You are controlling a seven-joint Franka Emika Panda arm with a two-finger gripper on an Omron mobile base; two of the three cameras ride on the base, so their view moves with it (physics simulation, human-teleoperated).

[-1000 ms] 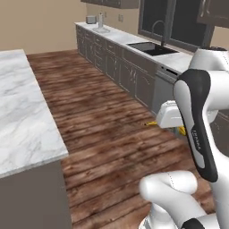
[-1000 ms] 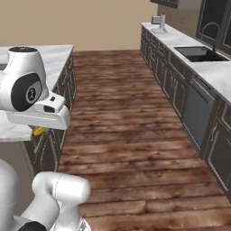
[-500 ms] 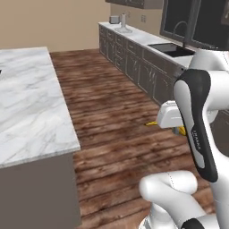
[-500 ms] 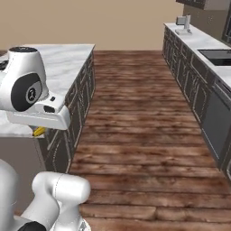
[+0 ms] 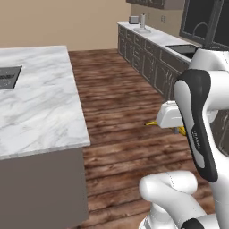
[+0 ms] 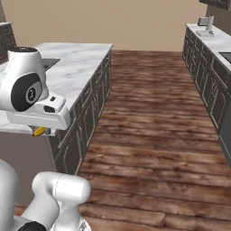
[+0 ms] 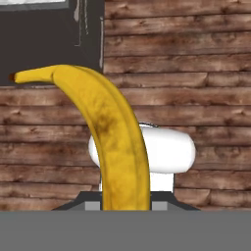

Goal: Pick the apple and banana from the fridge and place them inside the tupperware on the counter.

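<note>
Swinging left with my base since a second ago, both base views now bring the counter (image 5: 40, 112) in at nine o'clock. Nearest, my gripper (image 5: 172, 129) grips the banana (image 7: 105, 137) for carrying; farther, floorboards (image 6: 153, 117).

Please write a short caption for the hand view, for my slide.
Hand view: the banana, held in the gripper, over the wooden floor.

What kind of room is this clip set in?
A rendered home kitchen: a marble-topped island counter over dark cabinets, a second counter run along the wall with a black sink, and a wood plank floor. The gripper carries a banana.
</note>
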